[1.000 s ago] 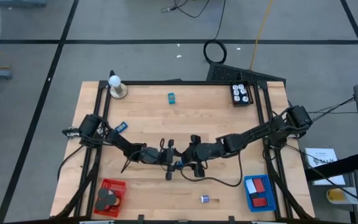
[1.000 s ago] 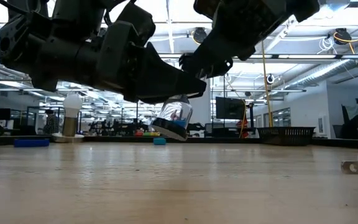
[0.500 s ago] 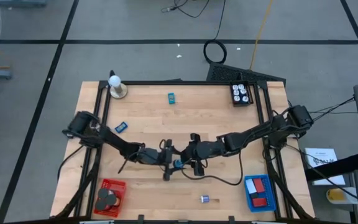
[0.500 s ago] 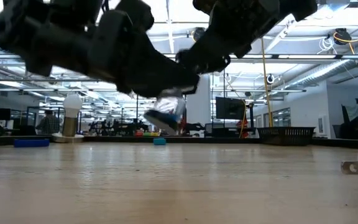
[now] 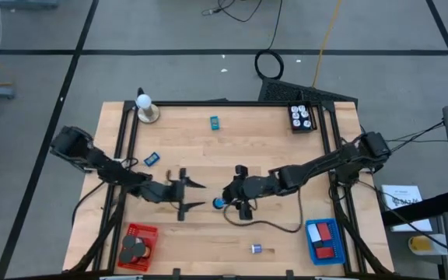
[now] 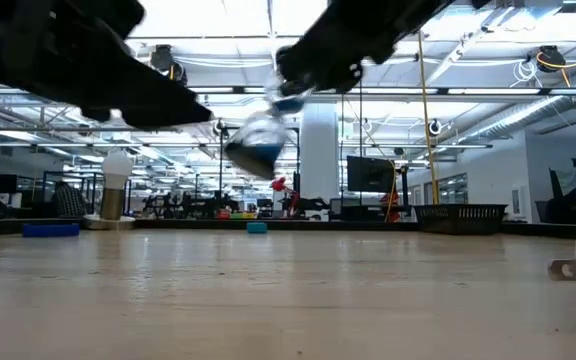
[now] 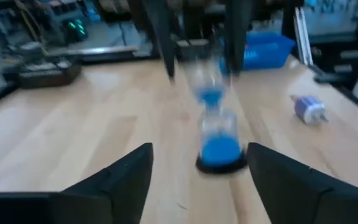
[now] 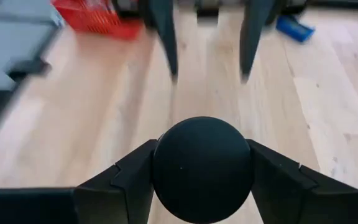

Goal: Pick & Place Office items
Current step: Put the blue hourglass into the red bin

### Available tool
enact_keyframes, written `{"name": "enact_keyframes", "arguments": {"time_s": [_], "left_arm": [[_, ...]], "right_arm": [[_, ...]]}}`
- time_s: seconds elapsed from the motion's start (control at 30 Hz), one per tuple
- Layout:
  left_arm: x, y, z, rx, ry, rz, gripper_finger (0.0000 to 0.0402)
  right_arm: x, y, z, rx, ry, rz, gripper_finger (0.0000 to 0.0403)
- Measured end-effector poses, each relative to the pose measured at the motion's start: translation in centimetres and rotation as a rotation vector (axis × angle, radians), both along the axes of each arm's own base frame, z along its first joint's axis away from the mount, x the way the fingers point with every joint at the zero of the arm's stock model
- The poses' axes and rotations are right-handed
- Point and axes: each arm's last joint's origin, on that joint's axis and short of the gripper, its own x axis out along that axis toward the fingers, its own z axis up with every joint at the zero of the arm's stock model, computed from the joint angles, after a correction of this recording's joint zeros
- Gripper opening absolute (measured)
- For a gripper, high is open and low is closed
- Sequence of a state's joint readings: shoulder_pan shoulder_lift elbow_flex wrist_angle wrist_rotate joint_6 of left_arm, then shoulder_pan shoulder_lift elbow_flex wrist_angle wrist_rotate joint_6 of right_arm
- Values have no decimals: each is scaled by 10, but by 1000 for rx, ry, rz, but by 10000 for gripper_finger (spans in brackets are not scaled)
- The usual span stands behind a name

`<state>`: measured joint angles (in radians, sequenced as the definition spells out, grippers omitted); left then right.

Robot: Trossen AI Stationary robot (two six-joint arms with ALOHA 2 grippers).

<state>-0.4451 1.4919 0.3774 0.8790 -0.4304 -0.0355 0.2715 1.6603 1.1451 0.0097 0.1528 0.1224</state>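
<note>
At the near edge of the table [image 5: 232, 144], a red basket [image 5: 138, 243] with dark discs in it is seen on the left, a blue basket [image 5: 323, 241] with red blocks on the right, and a small purple-and-white piece [image 5: 256, 249] lies between them. Farther in, near the middle, a small hourglass [image 7: 215, 134] with blue sand and black end caps is held by the right gripper [image 8: 202, 165]; its jaws are closed on one round black cap, and the hourglass hangs clear of the table in the low view. The left gripper [image 5: 188, 194] is seen just to the left of the hourglass, apart from it, with its jaws spread open and nothing between them. Beyond, a blue block [image 5: 151, 158] lies toward the left side. At the far edge are found a teal piece [image 5: 215, 121], a white ball on a tan base [image 5: 145, 109] at the left corner, and a black tray [image 5: 301, 117] with white pieces at the right.
</note>
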Motion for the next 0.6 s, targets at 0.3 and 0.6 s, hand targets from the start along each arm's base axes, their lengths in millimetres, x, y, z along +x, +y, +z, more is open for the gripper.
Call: {"name": "enact_keyframes", "arguments": {"time_s": [0.3,0.6], "left_arm": [[-33,3,9,10,-72,69,176],[-35,4,8,40,-61,90,100]], "right_arm": [[58,-1,-12,-118,150,56,206],[85,-1,-27,-172,238,106,210]]}}
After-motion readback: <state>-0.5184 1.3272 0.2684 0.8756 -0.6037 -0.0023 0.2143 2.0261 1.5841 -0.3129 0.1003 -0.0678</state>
